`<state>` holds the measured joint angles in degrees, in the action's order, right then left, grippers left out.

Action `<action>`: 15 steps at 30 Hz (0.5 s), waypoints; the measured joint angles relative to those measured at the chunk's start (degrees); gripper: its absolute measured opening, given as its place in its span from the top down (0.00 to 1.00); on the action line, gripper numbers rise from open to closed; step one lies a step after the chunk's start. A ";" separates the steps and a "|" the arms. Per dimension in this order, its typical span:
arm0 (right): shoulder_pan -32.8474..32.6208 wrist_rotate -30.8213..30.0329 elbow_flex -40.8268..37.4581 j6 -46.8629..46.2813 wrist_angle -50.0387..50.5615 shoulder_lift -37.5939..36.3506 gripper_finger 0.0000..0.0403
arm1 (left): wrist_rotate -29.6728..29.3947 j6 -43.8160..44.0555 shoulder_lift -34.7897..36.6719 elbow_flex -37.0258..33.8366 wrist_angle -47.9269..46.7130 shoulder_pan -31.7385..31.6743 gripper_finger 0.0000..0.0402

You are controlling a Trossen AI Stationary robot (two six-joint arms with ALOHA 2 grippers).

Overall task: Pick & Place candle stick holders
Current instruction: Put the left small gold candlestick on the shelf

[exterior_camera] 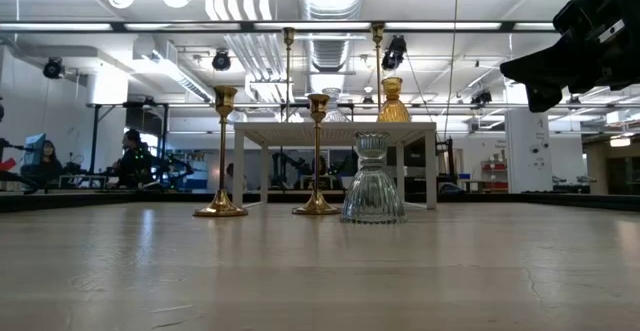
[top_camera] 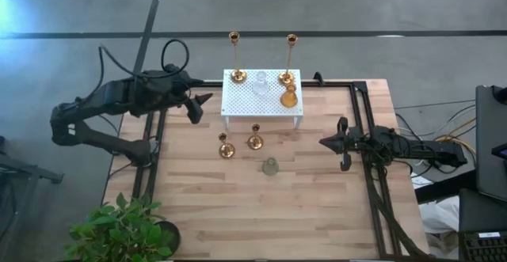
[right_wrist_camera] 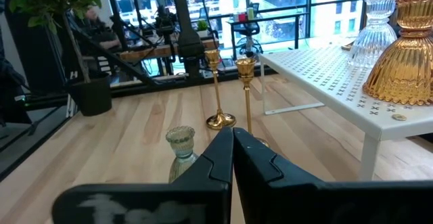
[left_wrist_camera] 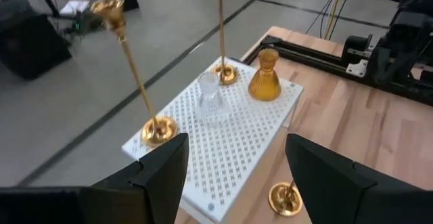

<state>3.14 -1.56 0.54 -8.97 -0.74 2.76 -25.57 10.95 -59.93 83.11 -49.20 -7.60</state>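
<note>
Pale wood planks form the counter I am working over, with a grey concrete floor around it. On it, toward the far edge, stands a white perforated stand, my landmark for everything else.

On the stand's top, two tall brass candle stick holders rise at its two far corners. Between them sits a clear glass holder, and an amber glass holder stands just beside the right-hand tall stick. On the counter just in front of the stand are two short brass holders, near each other but apart. A grey-green glass holder stands alone, a little farther from the stand than those two.

My left end effector hovers just off the stand's left end, raised above it, fingers spread and released, grasping nothing. My right end effector waits well to the right of the stand, clenched shut and empty, pointing toward the short holders.

A potted plant sits at the near left corner, far from the stand.
</note>
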 joint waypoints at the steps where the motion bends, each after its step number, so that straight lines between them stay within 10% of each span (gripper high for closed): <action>1: 0.00 0.00 0.00 0.00 -0.02 0.00 0.98 | -0.01 0.67 0.27 -0.06 -0.40 0.00 0.37; 15: 0.02 0.02 0.02 0.00 -0.01 0.01 0.98 | 3.61 3.91 12.76 -19.99 9.01 -0.02 0.37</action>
<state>3.15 -1.54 0.56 -8.97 -0.75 2.76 -21.96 14.86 -47.17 63.12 -40.20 -7.62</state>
